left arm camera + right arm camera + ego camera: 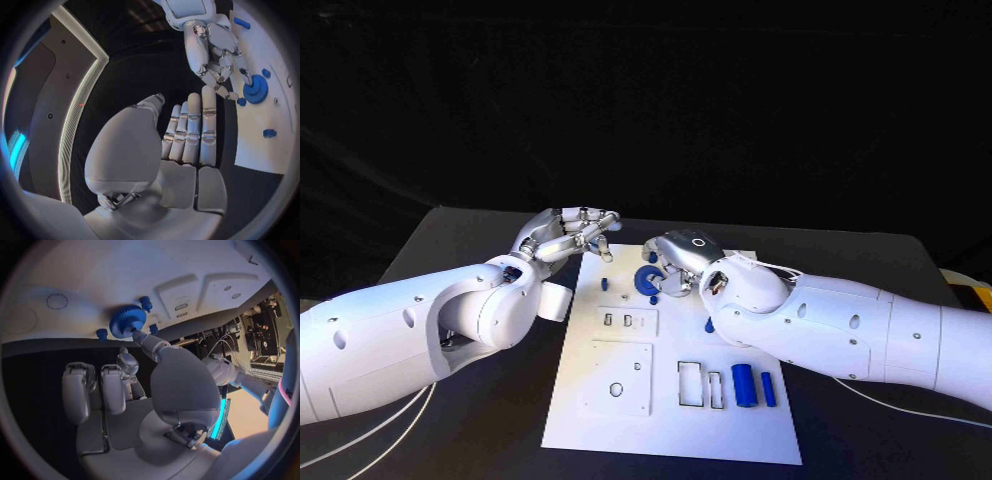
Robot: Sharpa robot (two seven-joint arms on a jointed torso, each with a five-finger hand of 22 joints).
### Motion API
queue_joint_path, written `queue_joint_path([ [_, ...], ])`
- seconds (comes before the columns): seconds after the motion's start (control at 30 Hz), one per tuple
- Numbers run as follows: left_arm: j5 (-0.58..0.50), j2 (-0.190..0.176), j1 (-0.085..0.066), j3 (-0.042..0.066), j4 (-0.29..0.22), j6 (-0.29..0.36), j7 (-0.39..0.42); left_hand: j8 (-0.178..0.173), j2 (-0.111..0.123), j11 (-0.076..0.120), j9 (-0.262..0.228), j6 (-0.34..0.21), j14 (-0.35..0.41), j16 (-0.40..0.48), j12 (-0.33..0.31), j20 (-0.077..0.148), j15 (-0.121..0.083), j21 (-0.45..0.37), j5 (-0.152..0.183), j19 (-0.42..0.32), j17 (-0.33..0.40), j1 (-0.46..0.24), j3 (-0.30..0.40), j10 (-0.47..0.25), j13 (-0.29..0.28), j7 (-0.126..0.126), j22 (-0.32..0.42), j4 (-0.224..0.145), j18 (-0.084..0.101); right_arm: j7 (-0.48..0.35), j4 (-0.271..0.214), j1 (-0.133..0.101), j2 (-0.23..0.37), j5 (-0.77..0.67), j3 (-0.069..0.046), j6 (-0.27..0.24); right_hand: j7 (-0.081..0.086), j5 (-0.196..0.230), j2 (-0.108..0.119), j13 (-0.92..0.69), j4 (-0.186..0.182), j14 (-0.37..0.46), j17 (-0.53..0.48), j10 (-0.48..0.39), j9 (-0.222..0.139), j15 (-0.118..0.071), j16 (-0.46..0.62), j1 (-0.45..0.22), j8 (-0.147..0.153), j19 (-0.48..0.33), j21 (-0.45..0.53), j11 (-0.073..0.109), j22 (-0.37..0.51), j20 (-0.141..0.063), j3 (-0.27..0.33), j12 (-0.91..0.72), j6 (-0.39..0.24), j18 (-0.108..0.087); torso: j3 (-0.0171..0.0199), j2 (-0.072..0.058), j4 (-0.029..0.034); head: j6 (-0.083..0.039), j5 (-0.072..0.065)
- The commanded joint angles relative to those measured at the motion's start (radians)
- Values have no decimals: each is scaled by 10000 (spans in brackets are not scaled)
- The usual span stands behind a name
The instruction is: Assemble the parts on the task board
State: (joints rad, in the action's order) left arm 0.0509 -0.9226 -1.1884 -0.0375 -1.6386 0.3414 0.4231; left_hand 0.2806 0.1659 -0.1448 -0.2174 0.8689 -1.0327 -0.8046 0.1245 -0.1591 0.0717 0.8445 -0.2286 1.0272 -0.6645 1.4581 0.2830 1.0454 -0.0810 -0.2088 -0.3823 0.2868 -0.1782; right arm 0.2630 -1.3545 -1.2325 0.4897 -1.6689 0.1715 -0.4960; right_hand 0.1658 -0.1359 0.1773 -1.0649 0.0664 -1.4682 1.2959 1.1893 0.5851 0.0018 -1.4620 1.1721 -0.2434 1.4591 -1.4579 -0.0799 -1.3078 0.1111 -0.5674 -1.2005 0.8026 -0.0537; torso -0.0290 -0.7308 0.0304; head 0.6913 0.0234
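Observation:
The white task board (pixel 672 420) lies mid-table. A blue gear (pixel 649 281) (pixel 127 322) (pixel 255 91) stands on its far end, with small blue pegs (pixel 145 302) around it. My right hand (pixel 679 259) (pixel 150 390) hovers over that end. Its thumb tip touches the gear's hub, and its other fingers (pixel 81 390) are curled in on nothing. My left hand (pixel 573 237) (pixel 181 145) hangs at the board's far left corner, fingers stretched out side by side and holding nothing. Two blue cylinders (pixel 743 385) lie at the near right of the board.
Raised white plates with slots and holes (pixel 619 377) sit on the board's left side. A small blue piece (pixel 710 325) lies beside my right forearm (pixel 848 325). My left forearm (pixel 430 330) lies over the black table (pixel 459 235) left of the board.

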Motion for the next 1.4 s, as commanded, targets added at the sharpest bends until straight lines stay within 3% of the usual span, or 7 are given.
queue_joint_path([
  [0.03, -37, 7, -10, 8, -30, -146, 57, 32, -106, -4, -13, -82, 92, -38, 43, 3, -4, 41, 43, -53, -3, -23, -41, -64, -11, 10, -15, -27, -49, -12, -114, 5, 43, -156, 1, 3, 10, -55, 19, -22, -39, -464, 9, 107, 13, 21, 22, -116, -21, 54, -39, 2, -1156, 4, -16, -43, 92, 117, 2, -3, 6, 17, -2],
  [0.33, -37, 2, -9, 8, -26, -150, 59, 32, -106, -4, -13, -82, 92, -38, 43, 3, -4, 41, 43, -53, -3, -23, -41, -64, -11, 10, -15, -27, -49, -1, -501, 20, 235, -110, 3, 369, -10, -66, 252, 37, -56, -453, -33, 58, 35, 9, 43, -262, 57, 24, 0, 14, -1122, -9, 118, -6, 36, 105, -1, 10, -29, 38, 28],
  [0.67, -37, -1, -9, 8, -30, -151, 63, 32, -106, -4, -13, -82, 92, -38, 43, 3, -4, 41, 43, -53, -3, -23, -41, -64, -11, 10, -15, -27, -49, 120, -391, 43, 188, -149, 17, 441, 21, 31, 313, 118, -56, -437, -84, -42, 31, 27, 72, -274, 189, -7, 40, -14, -1086, -2, 191, 64, -155, 94, 17, -7, -2, 40, 4],
  [0.87, -38, 10, -9, 8, -28, -155, 61, 32, -106, -4, -13, -82, 92, -38, 43, 3, -4, 41, 43, -53, -3, -23, -41, -64, -11, 10, -15, -27, -49, 120, -237, 80, 69, -169, 38, 557, 28, 62, 329, 136, -43, -437, -80, -65, 32, 33, 73, -256, 217, -22, 57, -21, -1068, 2, 208, 78, -197, 89, 3, -9, 27, 69, 10],
  [1.1, -38, 4, -9, 8, -22, -153, 56, 41, -106, -5, -21, -88, 109, -48, 68, -2, -1, 66, 44, -84, 0, -23, -45, -79, -13, 11, -28, -29, -49, 100, -202, 144, 48, -174, 51, 596, 34, 84, 351, 146, -41, -434, -94, -83, 35, 38, 80, -260, 235, -32, 70, -27, -1054, 6, 235, 87, -222, 85, 1, -2, -3, 109, 59],
  [1.4, -38, 4, -9, 8, -12, -157, 49, 41, -106, -5, -21, -88, 109, -48, 68, -2, -1, 66, 44, -84, 0, -23, -45, -79, -13, 11, -28, -29, -49, 126, -126, 167, 55, -186, 55, 589, 42, 116, 363, 174, -42, -428, -118, -115, 39, 45, 92, -261, 260, -53, 93, -35, -1028, 11, 265, 108, -261, 78, 1, 2, 8, 135, 70],
])
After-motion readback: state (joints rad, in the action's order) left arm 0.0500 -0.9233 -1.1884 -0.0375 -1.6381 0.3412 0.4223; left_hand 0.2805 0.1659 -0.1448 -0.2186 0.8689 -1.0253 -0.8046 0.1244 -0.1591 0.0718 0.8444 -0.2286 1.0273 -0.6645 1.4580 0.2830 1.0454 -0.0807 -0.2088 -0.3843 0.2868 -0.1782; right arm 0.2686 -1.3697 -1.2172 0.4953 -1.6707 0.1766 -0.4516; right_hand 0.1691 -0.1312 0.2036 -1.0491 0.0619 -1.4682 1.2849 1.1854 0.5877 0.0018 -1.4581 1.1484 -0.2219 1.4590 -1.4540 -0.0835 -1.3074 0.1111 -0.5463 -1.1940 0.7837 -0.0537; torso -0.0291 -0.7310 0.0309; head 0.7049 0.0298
